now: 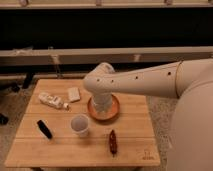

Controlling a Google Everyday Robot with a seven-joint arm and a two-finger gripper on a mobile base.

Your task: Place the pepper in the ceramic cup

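Observation:
The pepper (113, 142), a slender dark red-brown chili shape, lies on the wooden table (131, 131) near its front edge, right of centre. The ceramic cup (80, 124), small, round and pale, stands upright just left of the pepper. My white arm reaches in from the right, and its gripper (101, 111) hangs down over the orange bowl (116, 105), behind and to the right of the cup. The gripper is apart from both the pepper and the cup.
A black oblong object (44, 129) lies at the front left. A clear plastic bottle (52, 101) lies on its side at the back left, with a small white block (74, 94) beside it. Dark shelving runs behind the table.

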